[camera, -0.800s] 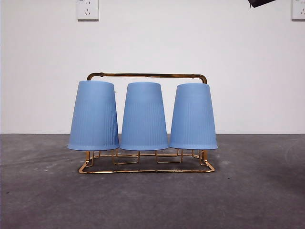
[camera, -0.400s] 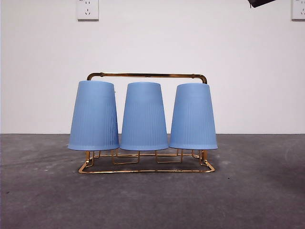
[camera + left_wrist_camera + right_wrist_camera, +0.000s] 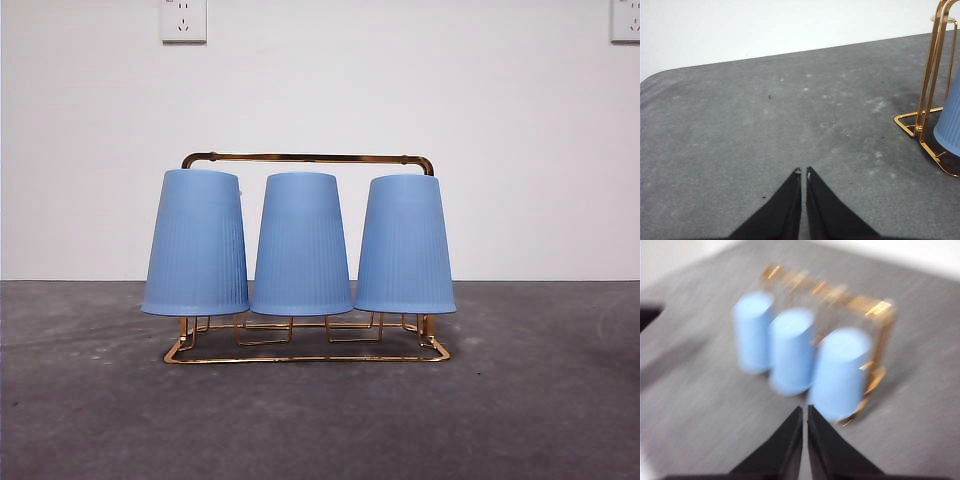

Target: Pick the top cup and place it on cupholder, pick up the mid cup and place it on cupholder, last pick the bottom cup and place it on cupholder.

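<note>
On the grey table (image 3: 90, 420), the gold cupholder (image 3: 306, 357) stands with three blue cups upturned on it in a row: left cup (image 3: 196, 243), middle cup (image 3: 301, 245), right cup (image 3: 405, 245). Out of the front camera's view, the left gripper (image 3: 803, 174) hangs low, off to the left of the rack, jaws closed and empty; the right gripper (image 3: 804, 410), above, is likewise closed and empty.

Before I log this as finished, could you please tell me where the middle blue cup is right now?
In the front view, the middle cup sits upside down on the cupholder, between the other two blue cups.
</note>
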Motion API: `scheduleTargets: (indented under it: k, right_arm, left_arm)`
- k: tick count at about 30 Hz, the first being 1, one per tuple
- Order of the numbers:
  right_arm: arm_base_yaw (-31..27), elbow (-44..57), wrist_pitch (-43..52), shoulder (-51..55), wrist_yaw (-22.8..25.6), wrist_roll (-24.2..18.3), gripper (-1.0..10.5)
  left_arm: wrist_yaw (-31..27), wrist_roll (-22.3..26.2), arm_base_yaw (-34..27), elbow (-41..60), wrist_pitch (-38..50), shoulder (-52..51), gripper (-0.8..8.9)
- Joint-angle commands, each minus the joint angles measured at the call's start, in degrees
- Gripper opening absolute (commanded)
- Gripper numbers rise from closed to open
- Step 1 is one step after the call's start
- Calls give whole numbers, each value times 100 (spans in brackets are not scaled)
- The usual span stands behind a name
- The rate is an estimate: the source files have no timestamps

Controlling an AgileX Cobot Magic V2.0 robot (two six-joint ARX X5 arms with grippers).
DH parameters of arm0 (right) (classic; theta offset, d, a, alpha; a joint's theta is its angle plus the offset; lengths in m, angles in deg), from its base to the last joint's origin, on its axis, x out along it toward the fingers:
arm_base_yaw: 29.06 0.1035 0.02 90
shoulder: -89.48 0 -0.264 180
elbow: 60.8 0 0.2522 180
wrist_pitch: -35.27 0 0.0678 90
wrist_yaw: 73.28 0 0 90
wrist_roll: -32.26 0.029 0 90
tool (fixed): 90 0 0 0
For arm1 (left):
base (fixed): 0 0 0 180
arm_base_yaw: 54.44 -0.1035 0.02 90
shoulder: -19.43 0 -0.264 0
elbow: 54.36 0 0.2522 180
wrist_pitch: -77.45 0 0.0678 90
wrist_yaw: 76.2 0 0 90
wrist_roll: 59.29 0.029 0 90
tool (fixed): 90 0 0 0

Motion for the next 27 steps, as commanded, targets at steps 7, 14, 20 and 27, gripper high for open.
scheduleTargets:
  k: [7,14,20,27]
  right_arm:
    - [-1853,1552,1519,1478,87,-125,11]
    - [-2594,2883,2402,2479,90,-136,11]
    - [-2675,3622,2487,3062,111,-201,11]
    - [-2675,4089,2588,3171,181,-177,11]
  left_arm:
    - [13,-48,-15,116,-39,-11,9]
    - [13,-48,-15,116,-39,-11,9]
    - [13,-48,-15,116,-39,-11,9]
    - [13,-50,-15,116,-39,-11,9]
